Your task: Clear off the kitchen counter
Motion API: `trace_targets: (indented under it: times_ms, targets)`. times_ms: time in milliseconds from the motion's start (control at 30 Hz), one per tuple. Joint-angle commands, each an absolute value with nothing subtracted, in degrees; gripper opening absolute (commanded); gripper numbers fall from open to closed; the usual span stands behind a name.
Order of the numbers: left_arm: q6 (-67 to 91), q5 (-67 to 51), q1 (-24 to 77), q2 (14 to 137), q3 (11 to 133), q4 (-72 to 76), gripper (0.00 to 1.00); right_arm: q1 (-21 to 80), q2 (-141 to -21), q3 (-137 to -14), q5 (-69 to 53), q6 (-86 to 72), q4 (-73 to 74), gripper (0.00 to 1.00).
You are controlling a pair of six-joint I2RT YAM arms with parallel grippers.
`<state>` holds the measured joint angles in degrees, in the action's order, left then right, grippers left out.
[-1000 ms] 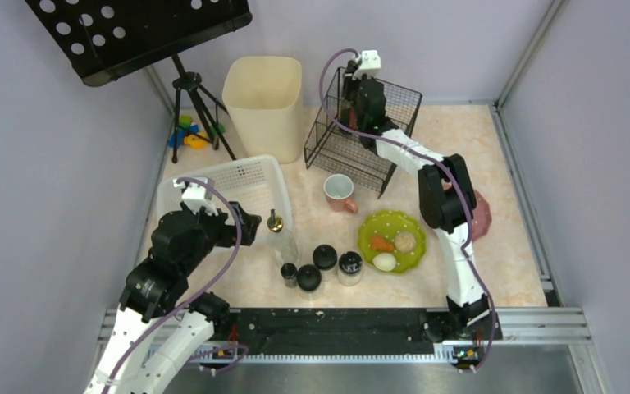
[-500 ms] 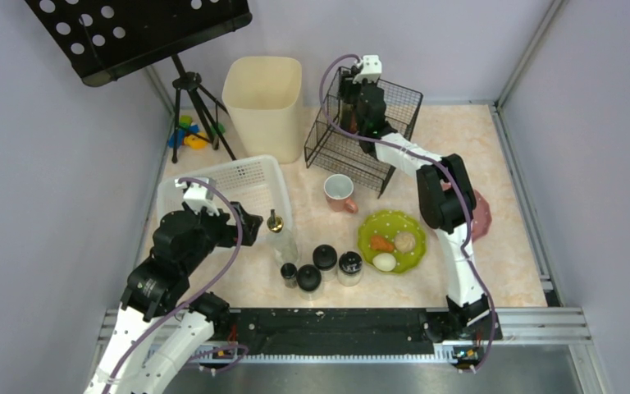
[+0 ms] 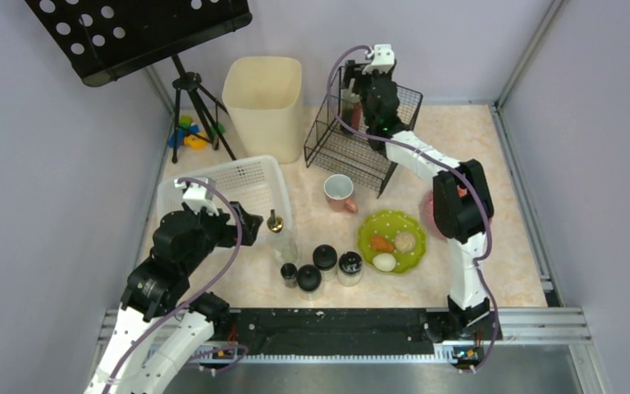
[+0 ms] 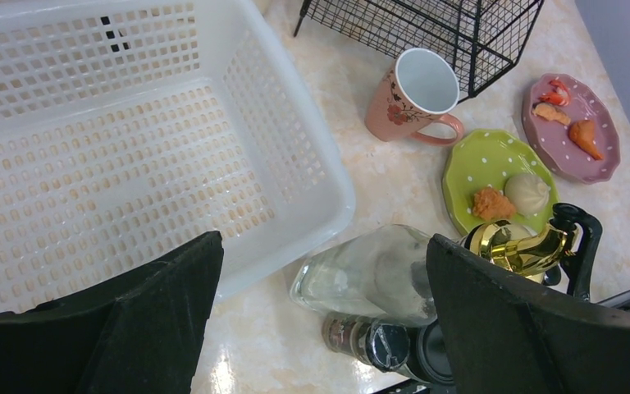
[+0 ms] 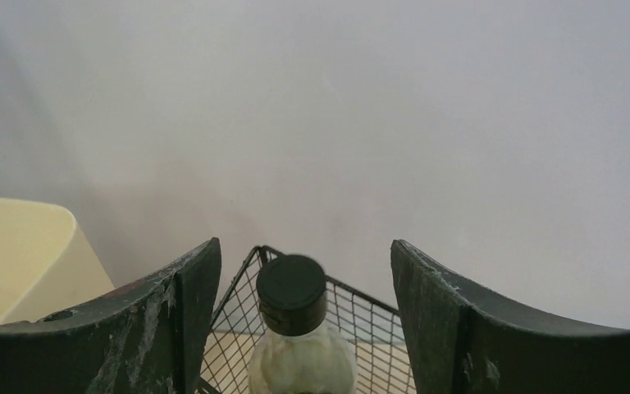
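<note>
The kitchen counter (image 3: 492, 156) is glossy beige-pink marble. My right gripper (image 3: 354, 92) reaches into the top of the black wire rack (image 3: 340, 152) at the back. In the right wrist view my right gripper (image 5: 302, 250) is open, its jaws wide on either side of a clear bottle with a black cap (image 5: 291, 287) that stands in the rack, without touching it. My left gripper (image 3: 250, 223) is open and empty, between the white basket (image 3: 238, 176) and a glass bottle with a gold pourer (image 3: 281, 238). In the left wrist view my left gripper (image 4: 324, 245) hangs over that bottle (image 4: 377, 275).
A pink mug (image 3: 340, 193), a green plate (image 3: 392, 240) with food and several black-lidded jars (image 3: 325, 257) stand mid-counter. A pink plate (image 4: 574, 123) lies to the right, partly under my right arm. A cream bin (image 3: 264, 103) and a tripod (image 3: 190, 107) stand at the back left.
My right arm's elbow has swung to the right, over the pink plate, and its wrist has shifted slightly right and back at the rack. My left arm has not moved.
</note>
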<state>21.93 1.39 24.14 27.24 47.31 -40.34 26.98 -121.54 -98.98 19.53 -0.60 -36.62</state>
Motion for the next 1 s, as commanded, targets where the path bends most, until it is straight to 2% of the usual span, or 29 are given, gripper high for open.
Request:
trace_targets:
  times_ms: [0, 200, 467, 733, 833, 967]
  targets:
    - [21.7, 2.8, 24.2, 26.7, 48.8, -39.2, 0.98, 28.0, -111.8, -97.2, 21.2, 3.6, -39.6, 0.75]
    - [20.9, 5.0, 24.1, 25.7, 49.7, -40.3, 0.98, 30.5, -102.5, -92.3, 21.6, 6.4, -37.1, 0.76]
    - [21.8, 7.7, 24.2, 23.2, 51.7, -41.9, 0.99, 37.3, -85.1, -80.0, 21.3, 7.6, -28.8, 0.76]
    - [20.5, 9.7, 24.2, 22.7, 54.5, -43.4, 0.99, 39.0, -65.2, -67.4, 3.0, 0.9, -10.3, 0.76]
    - [19.8, 12.7, 24.1, 22.6, 55.2, -44.5, 0.99, 39.5, -58.1, -61.7, -6.4, 0.4, -7.2, 0.75]
    - [18.2, 16.3, 24.1, 21.7, 53.8, -43.2, 0.99, 41.4, -53.0, -55.8, -11.7, 0.4, -3.9, 0.75]
